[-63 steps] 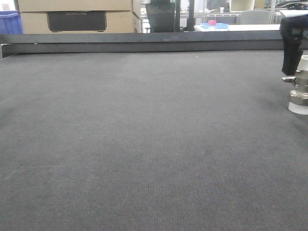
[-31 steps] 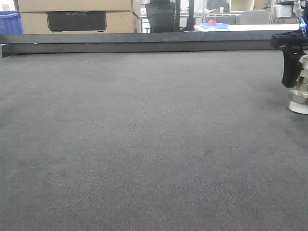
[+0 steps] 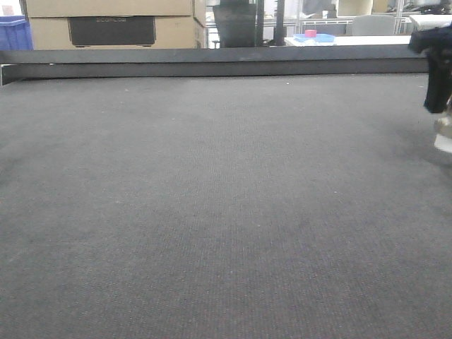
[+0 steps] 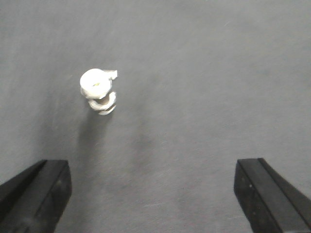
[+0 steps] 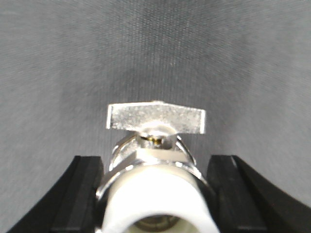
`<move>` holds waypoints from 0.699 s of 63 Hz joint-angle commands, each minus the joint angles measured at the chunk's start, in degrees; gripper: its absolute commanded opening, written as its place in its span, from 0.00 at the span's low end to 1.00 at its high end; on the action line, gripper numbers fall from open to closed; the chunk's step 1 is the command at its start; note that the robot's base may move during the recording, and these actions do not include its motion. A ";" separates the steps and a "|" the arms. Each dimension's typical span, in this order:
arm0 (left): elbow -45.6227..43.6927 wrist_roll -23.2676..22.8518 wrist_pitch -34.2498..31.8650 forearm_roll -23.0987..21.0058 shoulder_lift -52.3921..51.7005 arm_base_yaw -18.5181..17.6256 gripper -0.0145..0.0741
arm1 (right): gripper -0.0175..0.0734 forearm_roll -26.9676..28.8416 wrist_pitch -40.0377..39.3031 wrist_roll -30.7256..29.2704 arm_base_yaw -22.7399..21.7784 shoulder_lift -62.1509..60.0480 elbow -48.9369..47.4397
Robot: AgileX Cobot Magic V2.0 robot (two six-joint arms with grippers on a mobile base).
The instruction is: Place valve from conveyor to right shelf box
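The valve [image 5: 155,184] is gripped across its silver body by the right pincer [image 5: 155,165]. Black fingers are pressed to both sides, so the flat handle and white cap are left free. It is held upright at the right edge of the belt [image 3: 212,198]; whether it is clear of the fabric cannot be told. The left pincer [image 4: 152,167] is spread wide with nothing held, probably to stay out of the way, near a second valve [image 4: 98,90] standing alone. Lettering on the cardboard box [image 3: 113,28] beyond the rail [image 3: 212,62] is too faint to be read.
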 commanded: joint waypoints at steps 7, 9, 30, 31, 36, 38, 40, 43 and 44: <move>-10.78 6.95 3.79 -4.14 11.26 7.00 0.82 | 0.02 0.30 -4.97 -0.39 -0.05 -7.92 7.07; -12.20 7.91 3.79 -4.90 13.14 7.98 0.82 | 0.02 0.40 -5.44 -0.39 -0.05 -8.86 7.96; -18.56 13.22 3.79 -4.11 30.22 9.63 0.82 | 0.02 0.59 -6.78 -0.39 -0.05 -13.72 10.60; -18.56 13.22 3.79 -4.02 31.10 9.63 0.82 | 0.02 0.59 -6.78 -0.39 -0.05 -13.72 10.60; -18.56 13.42 3.79 -3.60 34.10 9.63 0.82 | 0.02 0.59 -6.78 -0.39 -0.05 -13.80 10.60; -18.56 13.93 3.79 -3.60 34.83 9.63 0.82 | 0.02 0.59 -6.78 -0.39 -0.05 -13.80 10.60; -18.56 14.35 3.79 -3.60 35.99 9.63 0.82 | 0.02 0.59 -6.78 -0.39 -0.05 -13.80 10.60; -18.56 14.62 2.56 -3.60 37.12 9.63 0.82 | 0.02 0.59 -6.78 -0.39 -0.05 -13.80 10.60; -18.56 14.62 2.26 -3.60 37.75 9.63 0.82 | 0.02 0.59 -6.78 -0.39 -0.05 -13.80 10.60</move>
